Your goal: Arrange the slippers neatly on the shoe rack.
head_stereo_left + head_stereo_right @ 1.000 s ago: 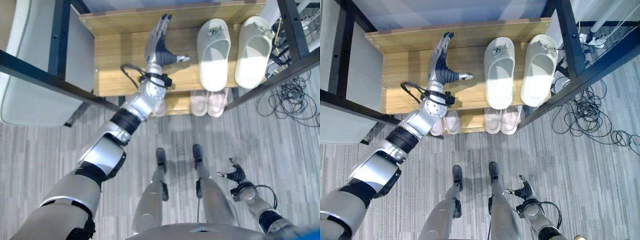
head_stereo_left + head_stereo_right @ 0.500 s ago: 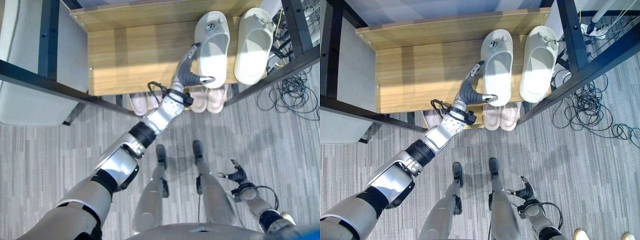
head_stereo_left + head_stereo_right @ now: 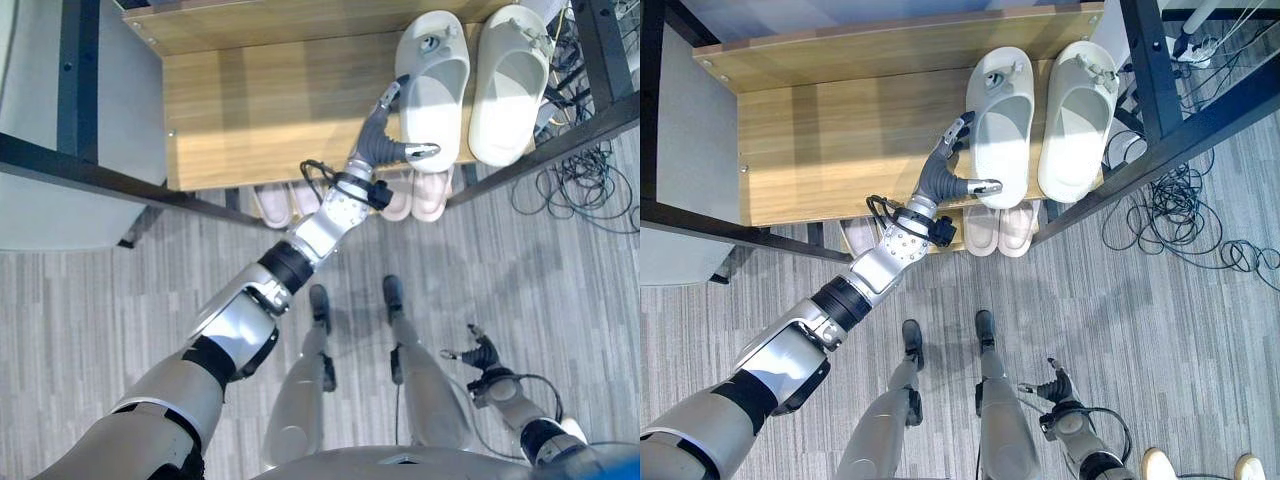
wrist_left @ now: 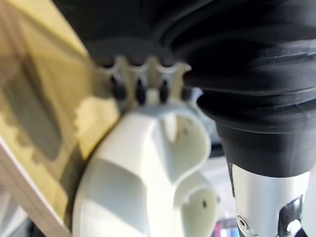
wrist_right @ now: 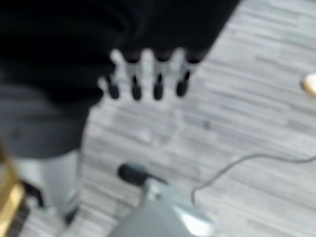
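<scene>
Swung rightward across the shelf (image 3: 250, 110), your left hand (image 3: 385, 140) now rests straight-fingered against the near white slipper (image 3: 432, 80); push unevenly and you skew it into its mate (image 3: 510, 85).

Shoe rack (image 3: 820, 130): wooden top shelf, black metal frame. 2 cream slippers (image 3: 1002, 125) side by side at its right end, rest of shelf bare. Lower shelf holds 2 pairs of pale pink slippers (image 3: 1000, 228). Rack stands on grey floor (image 3: 1160, 340).
</scene>
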### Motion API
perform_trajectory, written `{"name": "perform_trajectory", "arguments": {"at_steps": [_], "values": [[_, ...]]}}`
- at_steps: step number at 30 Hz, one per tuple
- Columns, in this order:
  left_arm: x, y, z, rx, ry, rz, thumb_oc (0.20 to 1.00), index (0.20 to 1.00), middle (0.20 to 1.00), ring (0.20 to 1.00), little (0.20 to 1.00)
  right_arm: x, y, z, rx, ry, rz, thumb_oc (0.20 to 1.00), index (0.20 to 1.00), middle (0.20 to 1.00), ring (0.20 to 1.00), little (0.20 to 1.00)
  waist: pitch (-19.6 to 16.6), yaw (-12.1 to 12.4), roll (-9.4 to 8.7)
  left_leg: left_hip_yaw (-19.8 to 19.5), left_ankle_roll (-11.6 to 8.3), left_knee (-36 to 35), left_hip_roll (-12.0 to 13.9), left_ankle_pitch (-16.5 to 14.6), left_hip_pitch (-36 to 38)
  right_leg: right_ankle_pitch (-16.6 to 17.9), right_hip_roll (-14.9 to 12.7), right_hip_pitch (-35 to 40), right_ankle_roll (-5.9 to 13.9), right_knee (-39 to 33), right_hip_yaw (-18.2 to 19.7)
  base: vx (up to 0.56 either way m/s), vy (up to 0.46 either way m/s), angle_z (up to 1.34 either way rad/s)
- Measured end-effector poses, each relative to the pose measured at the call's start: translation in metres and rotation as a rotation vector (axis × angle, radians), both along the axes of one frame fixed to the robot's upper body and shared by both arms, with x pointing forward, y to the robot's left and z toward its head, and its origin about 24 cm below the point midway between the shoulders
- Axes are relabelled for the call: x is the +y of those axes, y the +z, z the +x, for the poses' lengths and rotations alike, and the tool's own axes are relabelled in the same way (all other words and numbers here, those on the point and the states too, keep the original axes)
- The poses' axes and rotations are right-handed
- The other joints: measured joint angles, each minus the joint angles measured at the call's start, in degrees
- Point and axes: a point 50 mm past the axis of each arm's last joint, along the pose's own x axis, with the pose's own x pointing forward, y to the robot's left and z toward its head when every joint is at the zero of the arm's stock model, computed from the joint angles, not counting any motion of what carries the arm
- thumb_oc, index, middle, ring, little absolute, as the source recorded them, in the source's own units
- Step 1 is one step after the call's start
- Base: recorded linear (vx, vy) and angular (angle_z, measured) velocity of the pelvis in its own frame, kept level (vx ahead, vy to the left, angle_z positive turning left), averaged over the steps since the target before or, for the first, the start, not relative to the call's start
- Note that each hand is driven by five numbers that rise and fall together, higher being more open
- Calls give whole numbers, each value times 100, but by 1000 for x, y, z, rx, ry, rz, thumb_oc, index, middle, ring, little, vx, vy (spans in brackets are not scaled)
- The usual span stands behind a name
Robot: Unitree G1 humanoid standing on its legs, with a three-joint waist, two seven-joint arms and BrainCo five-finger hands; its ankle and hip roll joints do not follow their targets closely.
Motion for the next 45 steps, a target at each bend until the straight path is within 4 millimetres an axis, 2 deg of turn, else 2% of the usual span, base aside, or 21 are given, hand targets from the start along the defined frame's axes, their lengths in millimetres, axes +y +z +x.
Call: {"name": "perform_trajectory", "arguments": {"at_steps": [8, 14, 22, 27, 30, 33, 34, 35, 37, 39, 40, 42, 43, 44, 45], "values": [[-1, 2, 1, 16, -9, -30, 1000, 1000, 1000, 1000, 1000, 0, 0, 1, 0, 4, 3, 1000, 1000, 1000, 1000, 1000, 1, -47, -5, 0, 0, 0, 1, 0, 0, -2, 2, 1, 2, 1, 1, 0, 0, 0], [-10, 3, -2, 46, -45, -73, 1000, 1000, 1000, 1000, 1000, 2, 1, 3, -8, 9, 9, 1000, 1000, 1000, 1000, 1000, -8, -81, -29, 0, 2, 0, 0, 0, 0, -1, 5, 2, 2, 2, 0, 0, 0, 0], [-7, -1, -1, 60, -39, -73, 1000, 1000, 1000, 1000, 1000, 3, 3, 5, -17, 13, 15, 1000, 1000, 1000, 1000, 1000, -46, -124, -96, -3, 33, 1, -5, 21, 19, 6, 20, 26, 6, 4, -3, 0, 0, 0], [14, 8, 9, 24, 32, -26, 1000, 1000, 1000, 1000, 1000, 3, 3, 5, -13, 17, 20, 1000, 1000, 1000, 1000, 1000, -115, -139, -184, 2, 35, 2, 6, 24, 82, 17, 13, 83, 12, 4, 1, 0, 0, 0], [42, 18, 16, -9, 126, -38, 1000, 1000, 1000, 1000, 1000, 3, 0, 2, 5, 18, 22, 1000, 1000, 1000, 1000, 1000, -234, -101, -178, -6, -1, 1, 15, -3, 139, 13, 12, 152, 11, 3, -8, 0, 0, 0], [53, 26, 16, -42, 145, -49, 1000, 1000, 1000, 1000, 1000, 3, -2, -1, 19, 20, 27, 1000, 1000, 1000, 1000, 1000, -381, -52, -180, -8, -1, 1, 13, -3, 141, 13, 8, 158, 11, 2, -10, 0, 0, 0], [60, 35, 8, -89, 129, -79, 1000, 1000, 1000, 1000, 1000, 2, -3, -4, 30, 18, 34, 1000, 1000, 1000, 1000, 1000, -459, 18, -184, -7, 0, 1, 13, -2, 189, 14, 7, 201, 10, 2, -11, 0, 0, 0], [59, 35, 5, -97, 120, -95, 1000, 1000, 1000, 1000, 1000, 2, -4, -5, 35, 19, 37, 1000, 1000, 1000, 1000, 1000, -506, 45, -182, -17, 0, 1, 14, -2, 202, 14, 7, 220, 9, 2, -18, 13, -21, 5], [62, 28, 0, -90, 109, -117, 1000, 1000, 1000, 1000, 1000, 3, -5, -7, 46, 15, 41, 1000, 1000, 1000, 1000, 1000, -552, 64, -184, -39, 1, 1, 13, -6, 326, 0, 4, 355, 12, 1, -44, 15, -25, 6], [67, 11, -6, -51, 105, -124, 1000, 1000, 1000, 1000, 1000, 4, -8, -10, 55, -8, 59, 1000, 1000, 1000, 1000, 1000, -668, 131, -175, -54, -12, 0, 18, -38, 375, -42, 3, 408, 2, 1, -60, 50, -36, 2], [67, 11, -6, -51, 105, -124, 1000, 1000, 1000, 1000, 1000, 4, -8, -10, 55, -8, 59, 1000, 1000, 1000, 1000, 1000, -668, 131, -175, -54, -12, 0, 18, -38, 375, -42, 3, 408, 2, 1, -60, 51, -20, -2], [88, -59, -41, 105, 84, -90, 1000, 1000, 1000, 1000, 1000, 5, -16, -26, 102, -60, 94, 1000, 1000, 1000, 1000, 1000, -768, 217, -135, -67, -59, -4, 48, -122, 743, -140, 28, 778, -42, -20, -66, 101, -35, 6], [90, -67, -43, 131, 89, -83, 1000, 1000, 1000, 1000, 1000, 3, -19, -32, 118, -71, 95, 1000, 1000, 1000, 1000, 1000, -836, 292, -118, -106, -61, -4, 44, -122, 725, -153, 27, 776, -52, -23, -82, 135, -40, 12], [104, -79, -52, 181, 93, -119, 1000, 1000, 1000, 1000, 1000, 3, -20, -33, 128, -84, 108, 1000, 1000, 1000, 1000, 1000, -872, 379, -76, -139, -37, -16, 65, -158, 756, -159, 26, 827, -42, 3, -192, 76, -18, 3], [131, -95, -72, 237, 130, -165, 1000, 1000, 1000, 1000, 1000, 5, -20, -32, 122, -123, 140, 1000, 1000, 1000, 1000, 1000, -872, 303, -75, -122, -61, -19, 70, -197, 906, -168, 18, 959, -45, 2, -229, 75, -15, 1]]}}
